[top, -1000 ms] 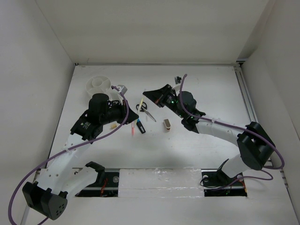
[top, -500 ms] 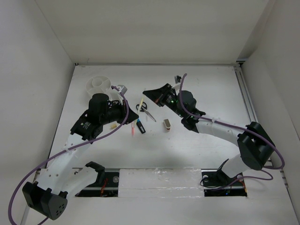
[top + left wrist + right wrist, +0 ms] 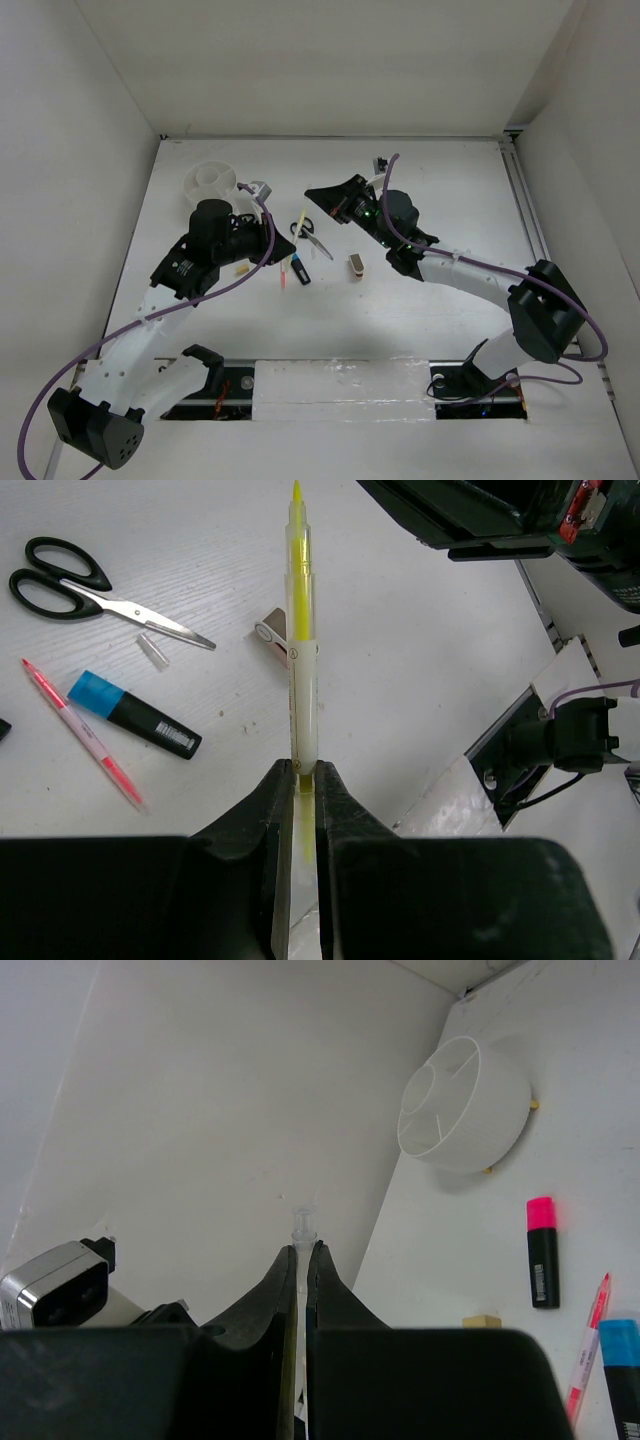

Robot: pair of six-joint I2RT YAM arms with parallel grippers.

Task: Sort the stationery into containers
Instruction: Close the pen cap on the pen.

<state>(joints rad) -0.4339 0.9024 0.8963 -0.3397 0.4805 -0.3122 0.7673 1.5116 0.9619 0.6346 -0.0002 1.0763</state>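
My left gripper is shut on a thin yellow pencil that points away from it, above the table. In the top view the left gripper hangs beside the black-handled scissors. My right gripper is shut on a small clear cap; from above the right gripper sits behind the scissors. On the table lie the pink pencil, the blue highlighter, the pink highlighter, the beige eraser and the tan-grey block. The white divided tub stands at the back left.
Another clear cap lies on the table below the scissors. White walls close in the table on the left, back and right. The arm bases and a foil-covered strip run along the near edge.
The right gripper has shifted slightly toward the back of the table, still holding the clear cap. The left arm and the things on the table have not moved.
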